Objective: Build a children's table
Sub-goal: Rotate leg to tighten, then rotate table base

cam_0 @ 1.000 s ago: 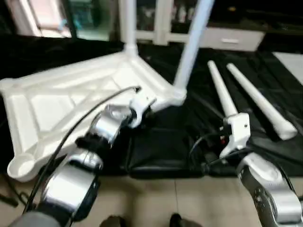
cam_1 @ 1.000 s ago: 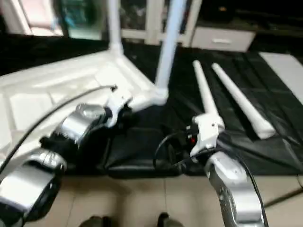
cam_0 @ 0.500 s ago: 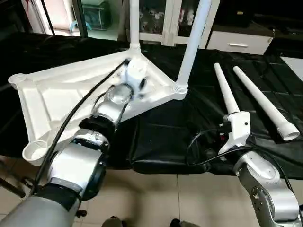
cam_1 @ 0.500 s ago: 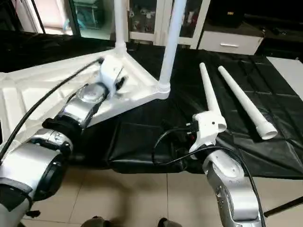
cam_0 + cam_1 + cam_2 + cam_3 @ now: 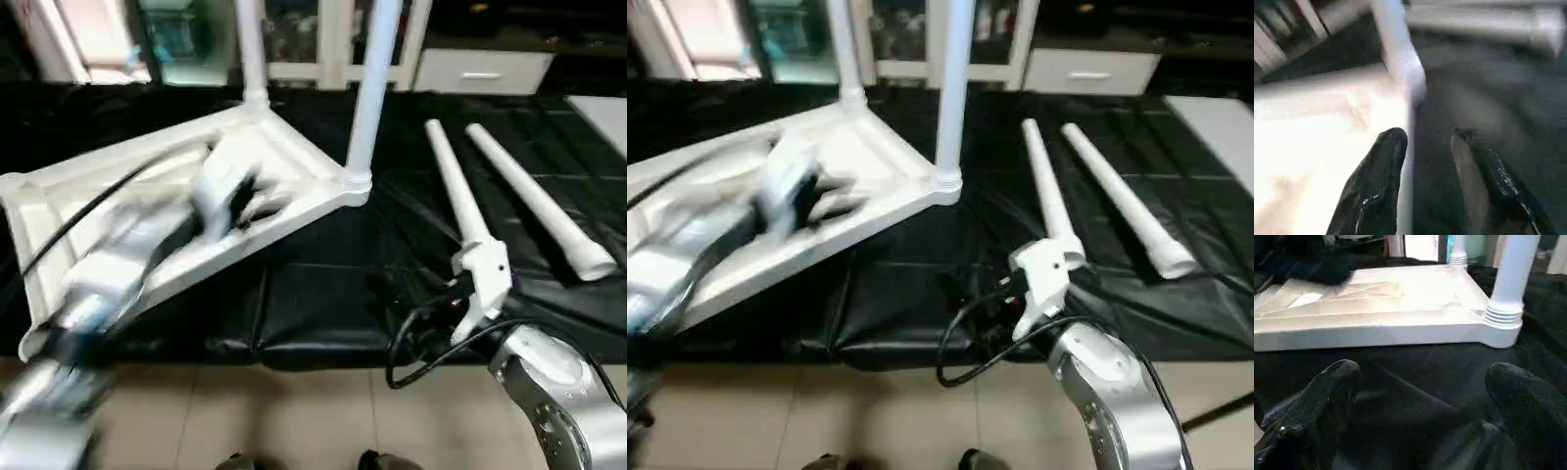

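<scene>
1. Table top (image 5: 127, 211): the white square top lies upside down on the black-sheeted work table (image 5: 323, 294), ribbed underside up, one corner overhanging the near edge.
2. Fitted legs: two legs stand upright in sockets of the top, one at its far corner (image 5: 250, 49) and one at the corner nearest the loose legs (image 5: 367, 88). Judged from this, assembly is about half done.
3. Loose legs: two legs (image 5: 453, 186) and (image 5: 534, 201) lie side by side on the black sheet, well apart from the top, on the side of the right arm. Two sockets on the top appear unfilled; fitting these legs and turning the table upright is what remains.
4. Left gripper (image 5: 1425, 147): partly open, holding nothing. The head views show it blurred above the top; the left wrist view adds that its fingers straddle the top's edge just beside the nearer fitted leg.
5. Right gripper (image 5: 1425, 377): spread wide and empty, low over the black sheet, near the top's edge. The right wrist view shows the ridged collar (image 5: 1504, 316) where the leg seats in its socket, a detail the head views show less clearly.
</scene>
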